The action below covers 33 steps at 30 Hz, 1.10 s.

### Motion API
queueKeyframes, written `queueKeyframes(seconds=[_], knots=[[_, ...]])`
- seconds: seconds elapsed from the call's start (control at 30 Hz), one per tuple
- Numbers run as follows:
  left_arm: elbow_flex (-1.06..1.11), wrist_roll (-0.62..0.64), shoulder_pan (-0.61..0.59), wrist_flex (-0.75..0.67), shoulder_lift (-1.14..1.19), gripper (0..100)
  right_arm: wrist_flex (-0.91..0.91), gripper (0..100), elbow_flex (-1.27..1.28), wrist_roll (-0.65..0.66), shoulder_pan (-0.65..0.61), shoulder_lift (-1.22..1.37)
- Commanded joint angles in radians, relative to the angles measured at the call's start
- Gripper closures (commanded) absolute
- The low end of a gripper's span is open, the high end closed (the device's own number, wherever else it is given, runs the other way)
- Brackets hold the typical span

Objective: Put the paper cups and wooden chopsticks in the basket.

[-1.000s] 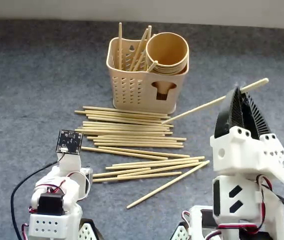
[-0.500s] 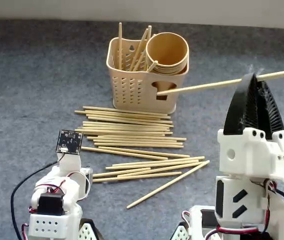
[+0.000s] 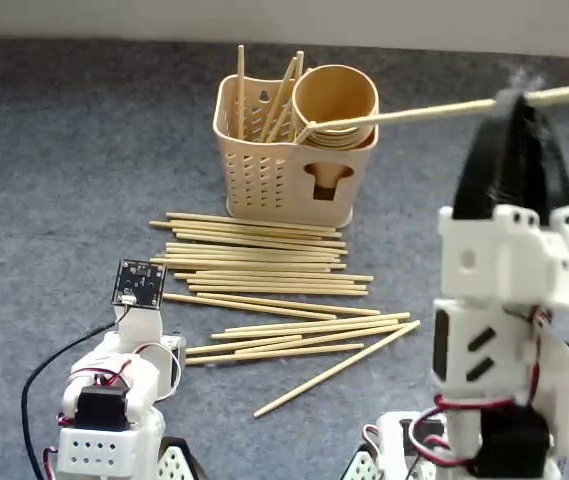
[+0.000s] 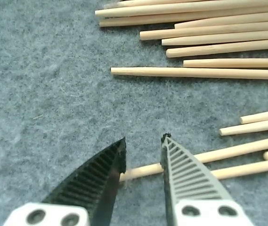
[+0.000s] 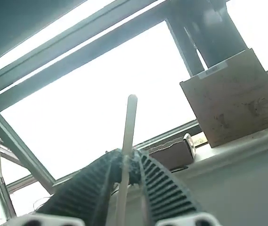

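Chopstick (image 3: 414,111) of thin pale wood, looks light and stiff, pinched near its end by right gripper (image 3: 514,97), tip over cream plastic basket (image 3: 274,185); left gripper (image 4: 143,149) slightly open.

**Legible markings: none.**

In the right wrist view, the cardboard box (image 5: 232,96) on the window ledge carries a pale label strip (image 5: 217,69) along one edge. It also has faint printed marks (image 5: 258,106) on its face. Both are too small to read. In the high view, the small black board (image 3: 140,283) on the left arm shows pale specks that cannot be resolved as characters.
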Motion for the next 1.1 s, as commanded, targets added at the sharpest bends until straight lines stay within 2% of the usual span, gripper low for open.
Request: queueKeyframes(seconds=[0.0,0.33,0.6,0.83,1.07], knots=[[0.021,-0.006,-0.005,0.005,-0.004,86,-0.035,99.4,-0.047,-0.011,-0.076,0.081],[0.021,-0.006,-0.005,0.005,-0.004,86,-0.035,99.4,-0.177,-0.008,-0.111,0.251],[0.021,-0.006,-0.005,0.005,-0.004,86,-0.035,99.4,-0.389,0.066,-0.111,0.516],[0.021,-0.006,-0.005,0.005,-0.004,86,-0.035,99.4,-0.579,0.222,-0.176,0.765],[0.021,-0.006,-0.005,0.005,-0.004,86,-0.035,99.4,-0.611,0.370,-0.303,0.854]])
